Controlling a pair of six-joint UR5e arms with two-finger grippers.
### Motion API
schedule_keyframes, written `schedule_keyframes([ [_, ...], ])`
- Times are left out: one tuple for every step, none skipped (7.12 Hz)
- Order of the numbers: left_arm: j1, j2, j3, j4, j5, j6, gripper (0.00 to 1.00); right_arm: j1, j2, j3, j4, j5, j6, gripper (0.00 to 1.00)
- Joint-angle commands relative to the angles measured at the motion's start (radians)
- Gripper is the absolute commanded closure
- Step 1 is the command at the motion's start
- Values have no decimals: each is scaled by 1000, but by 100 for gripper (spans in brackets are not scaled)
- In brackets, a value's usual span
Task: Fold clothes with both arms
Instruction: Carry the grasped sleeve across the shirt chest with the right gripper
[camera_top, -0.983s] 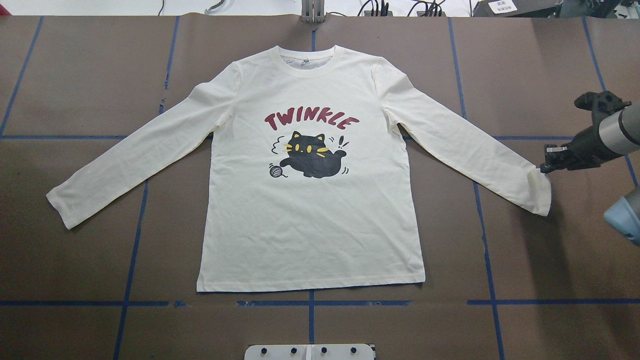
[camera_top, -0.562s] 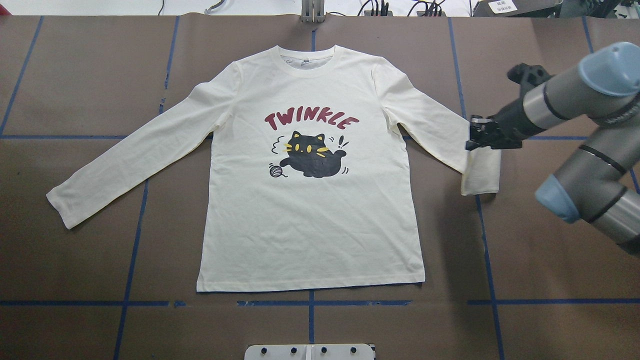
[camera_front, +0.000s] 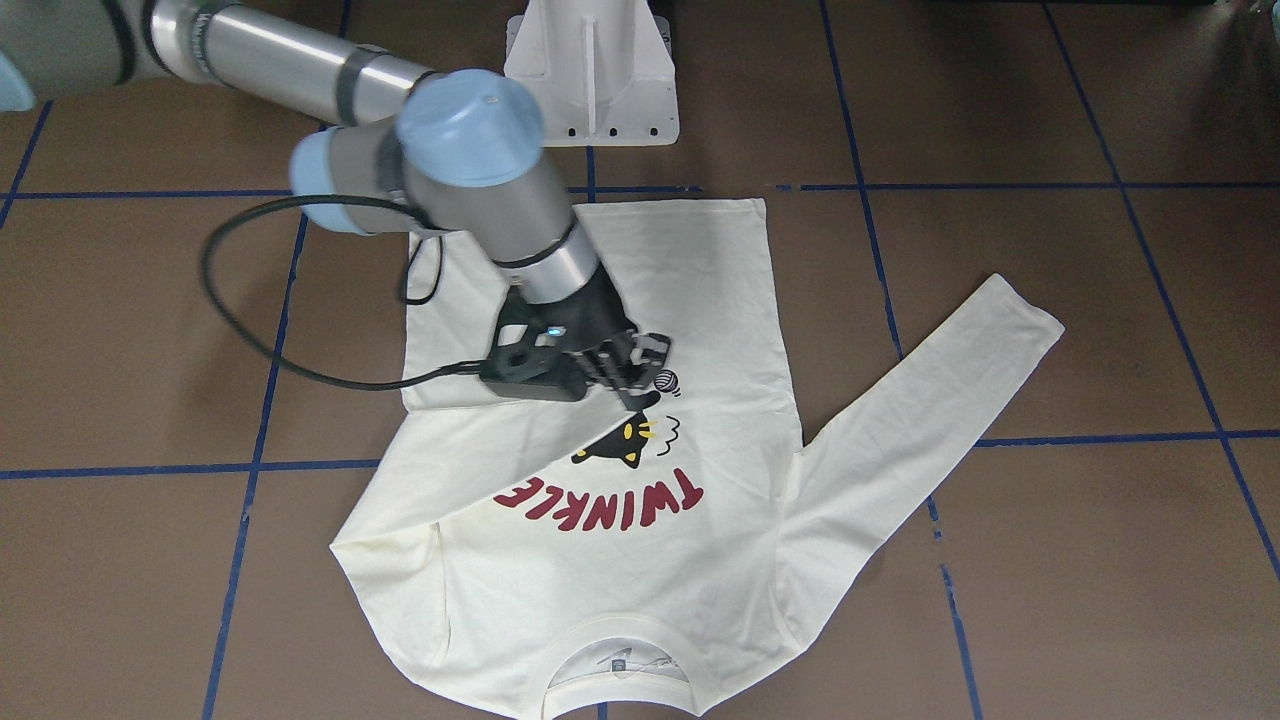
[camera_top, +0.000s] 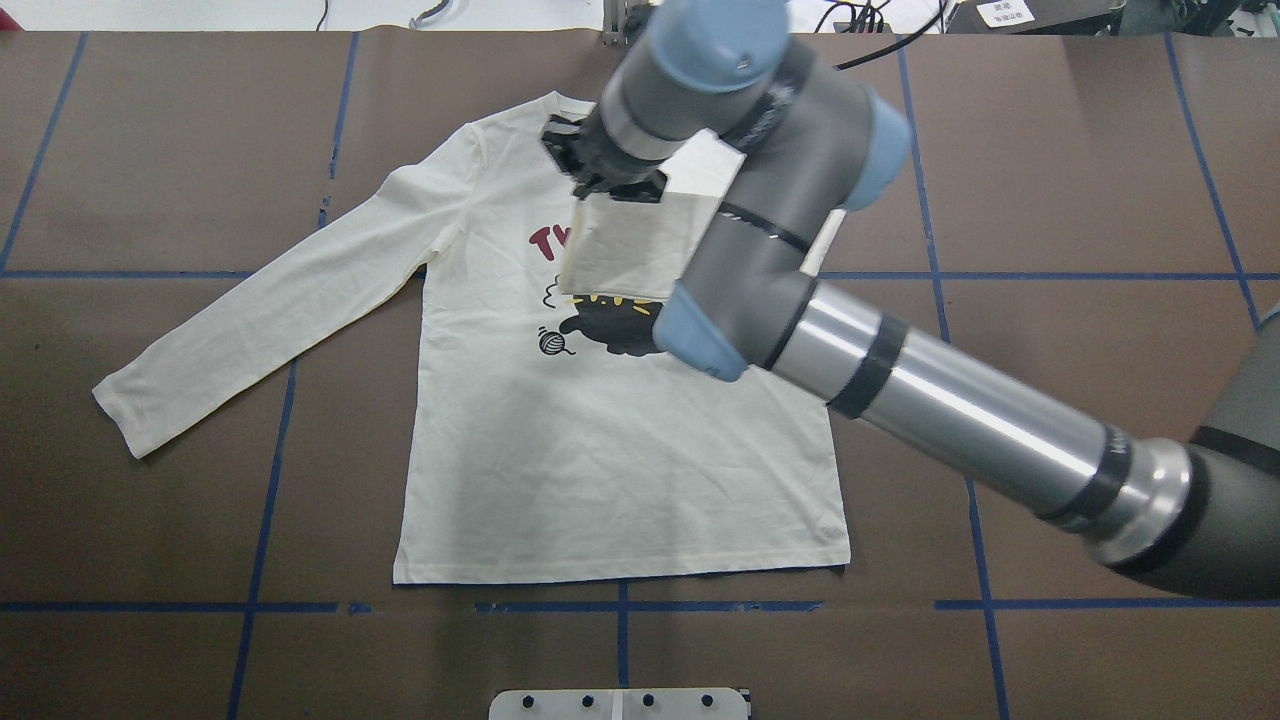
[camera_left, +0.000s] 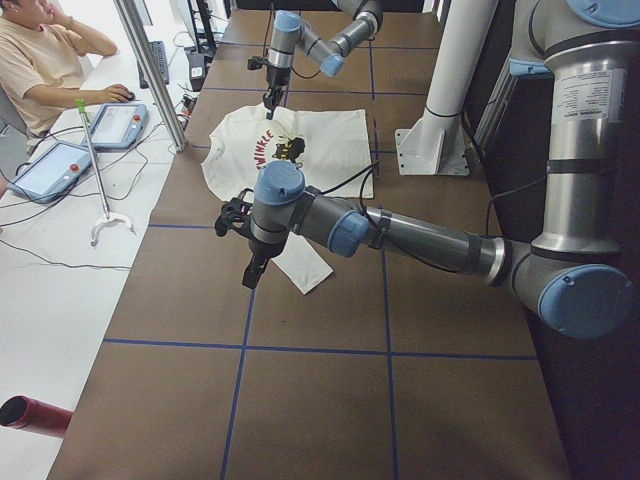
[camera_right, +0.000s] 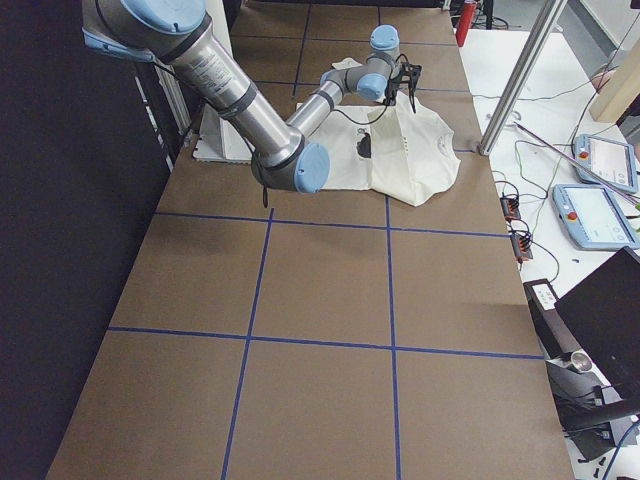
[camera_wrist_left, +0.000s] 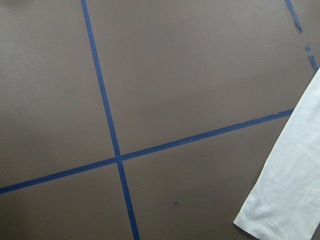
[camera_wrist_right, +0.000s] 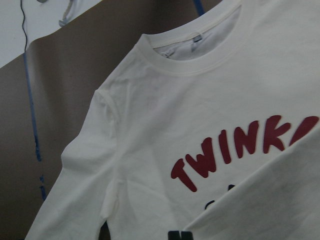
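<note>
The cream-white long-sleeved shirt (camera_top: 600, 450) lies flat, print up, on the brown table. My right arm reaches across it from the right. The right gripper (camera_top: 612, 190) is shut on the cuff of the shirt's right sleeve (camera_top: 630, 250), held above the chest so the sleeve drapes over part of the TWINKLE lettering and the cat. The front-facing view shows the same gripper (camera_front: 630, 385) by the yarn ball. The other sleeve (camera_top: 250, 310) lies stretched out. My left gripper (camera_left: 248, 275) hovers near that sleeve's cuff (camera_wrist_left: 290, 190); I cannot tell whether it is open or shut.
Blue tape lines (camera_top: 265, 480) grid the brown table cover. The white pedestal base (camera_front: 590, 70) stands at the robot's edge of the table. A seated person (camera_left: 40, 60) and teach pendants (camera_right: 600, 215) are beyond the far side.
The right gripper has carried the sleeve cuff leftward from the table's right side, lifting it up over the chest. The sleeve now covers part of the print.
</note>
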Motion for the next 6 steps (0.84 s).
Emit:
schedule_keyframes([
  [1, -5, -7, -30, 0, 1, 1, -189, 170, -254, 160, -265, 8, 100],
  [2, -7, 19, -62, 3, 1, 1, -196, 216, -312, 161, -286, 9, 57],
  [1, -7, 2, -73, 0, 1, 1, -204, 267, -398, 162, -330, 9, 51],
  [8, -8, 7, -98, -3, 1, 0, -204, 287, -438, 185, -344, 11, 25],
  [40, -7, 16, -213, -1, 1, 0, -169, 281, -433, 177, -370, 99, 4],
  [83, -5, 32, -233, -15, -168, 0, -103, 231, -334, 117, -349, 170, 1],
])
